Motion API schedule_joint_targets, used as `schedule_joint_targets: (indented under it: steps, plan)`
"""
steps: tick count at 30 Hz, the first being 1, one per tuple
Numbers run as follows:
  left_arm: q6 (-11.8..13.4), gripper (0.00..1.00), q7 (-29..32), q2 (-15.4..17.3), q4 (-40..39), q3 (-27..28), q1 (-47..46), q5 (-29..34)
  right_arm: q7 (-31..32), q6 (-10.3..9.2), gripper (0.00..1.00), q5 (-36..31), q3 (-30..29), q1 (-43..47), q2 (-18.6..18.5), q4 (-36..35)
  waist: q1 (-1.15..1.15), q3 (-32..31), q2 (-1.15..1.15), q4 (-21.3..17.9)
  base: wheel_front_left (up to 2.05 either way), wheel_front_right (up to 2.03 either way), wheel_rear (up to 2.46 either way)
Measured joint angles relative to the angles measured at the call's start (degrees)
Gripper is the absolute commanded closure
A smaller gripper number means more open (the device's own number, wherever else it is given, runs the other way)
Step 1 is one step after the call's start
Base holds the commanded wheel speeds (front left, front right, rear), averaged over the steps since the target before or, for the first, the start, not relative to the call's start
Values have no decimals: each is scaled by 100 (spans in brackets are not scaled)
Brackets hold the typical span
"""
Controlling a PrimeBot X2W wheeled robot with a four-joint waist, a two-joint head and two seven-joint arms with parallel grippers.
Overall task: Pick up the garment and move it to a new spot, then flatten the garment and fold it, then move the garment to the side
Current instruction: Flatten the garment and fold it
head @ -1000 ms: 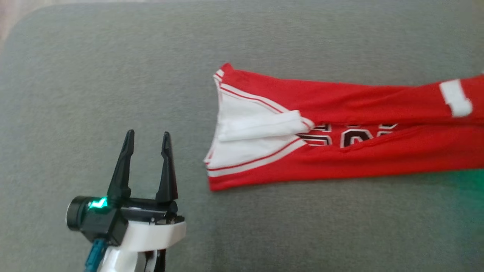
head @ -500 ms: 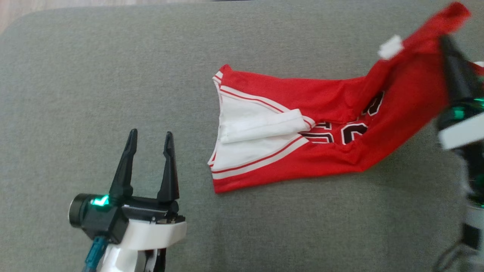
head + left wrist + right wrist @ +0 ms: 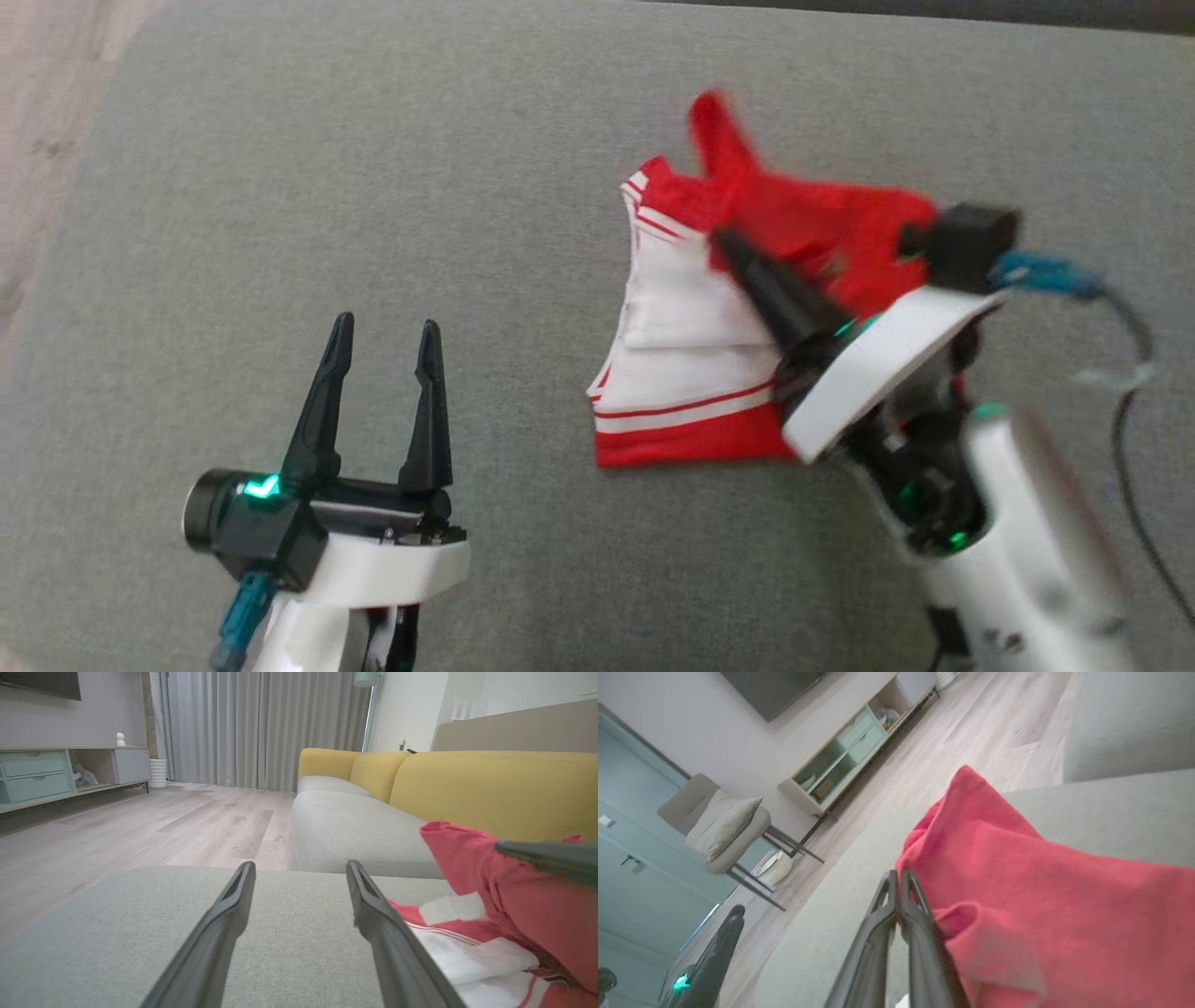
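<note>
The garment (image 3: 691, 373), a red jersey with white panels and striped trim, lies on the grey cushion (image 3: 373, 187). Its right end is lifted and doubled over toward the left. My right gripper (image 3: 724, 243) is shut on the garment, and that pinched red fabric (image 3: 994, 868) drapes to the right of its fingers. In the left wrist view the raised red fold (image 3: 467, 858) hangs over the white panels. My left gripper (image 3: 385, 327) stands open and empty on the cushion, well to the left of the garment's white end. The lettering is hidden under the fold.
The grey cushion's left edge (image 3: 84, 187) borders a wooden floor (image 3: 140, 821). A yellow-backed sofa (image 3: 467, 779) stands beyond it. A low cabinet (image 3: 840, 756) and a chair (image 3: 724, 821) stand across the room. A cable (image 3: 1120, 373) trails from my right wrist.
My right gripper has carried the garment's right end up and over to the left, doubling it onto itself. The head camera has shifted. The left gripper stays open in place.
</note>
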Motion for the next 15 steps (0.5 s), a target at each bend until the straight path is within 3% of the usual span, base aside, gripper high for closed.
schedule_joint_targets:
  steps: [1, 2, 8, 15]
  plan:
    - [1, 0, 0, -2, 10, 1, 2, 0, -71, 0, 24, 1, 145, 54, 3, 83, 0, -8, 0, 42, 0, 0, 0]
    - [0, 0, 0, -4, 29, -1, 2, -1, -174, 0, 0, 53, 247, 110, 7, 160, 0, -20, 0, 78, 0, 0, 0]
    - [9, 0, 0, -7, 57, 0, 26, -37, -731, 0, 0, 499, 363, 190, 19, 225, 0, -174, 0, 143, 0, 0, 0]
    - [59, 0, 0, -8, 48, 93, 230, -36, -1449, 0, 0, 374, -557, 122, -143, 18, 0, -443, 0, -59, 0, 0, 0]
